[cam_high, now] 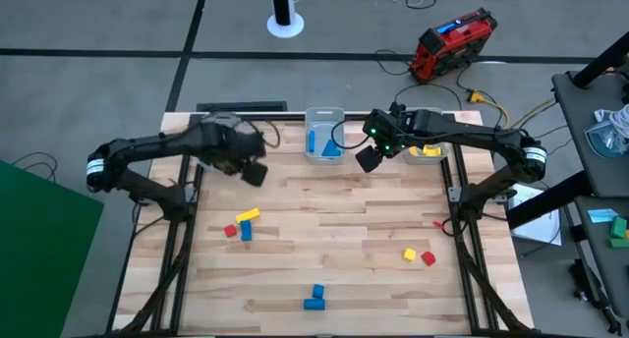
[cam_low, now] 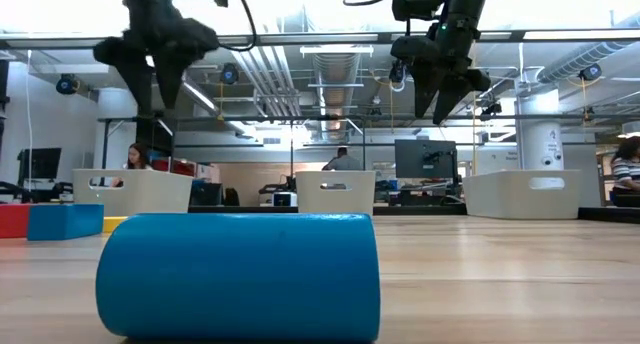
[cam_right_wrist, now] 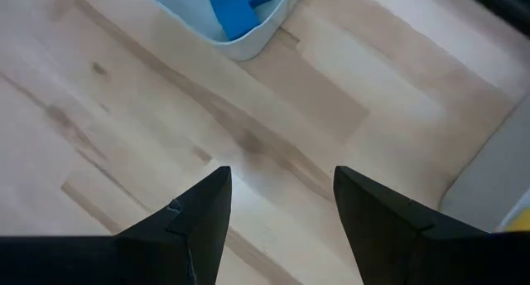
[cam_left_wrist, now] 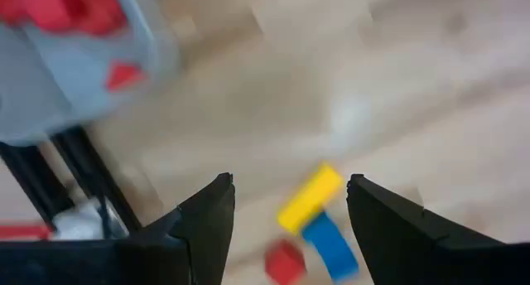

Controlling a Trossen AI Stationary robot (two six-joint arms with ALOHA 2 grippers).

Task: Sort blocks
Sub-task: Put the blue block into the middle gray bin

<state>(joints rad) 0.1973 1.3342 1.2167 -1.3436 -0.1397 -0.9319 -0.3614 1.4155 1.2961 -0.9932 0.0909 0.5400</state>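
Seven loose blocks lie on the wooden table (cam_high: 324,220), seen from above. Left to right: a red cube (cam_high: 231,231), a yellow bar (cam_high: 247,216) and a blue bar (cam_high: 246,231) touching in one cluster on the left; two blue blocks (cam_high: 314,298) together near the front edge at centre; a yellow cube (cam_high: 409,253) and a red cube (cam_high: 428,258) just beside each other on the right.

Left gripper (cam_high: 255,173) hangs above the table behind the left cluster, fingers spread, nothing between them. Left wrist view shows the same three blocks beyond its fingers (cam_left_wrist: 207,223), plus a clear bin (cam_left_wrist: 74,78) holding red blocks (cam_left_wrist: 62,7).

Middle bin (cam_high: 323,137) at the rear edge holds blue blocks (cam_high: 322,142).

Right gripper (cam_high: 369,158) hangs just in front of and to the right of the middle bin, fingers apart and empty, raised off the wood in the low view. Right bin (cam_high: 428,147) holds yellow blocks (cam_high: 427,151).

Low view: a person (cam_low: 135,157) sits in the room behind the table.
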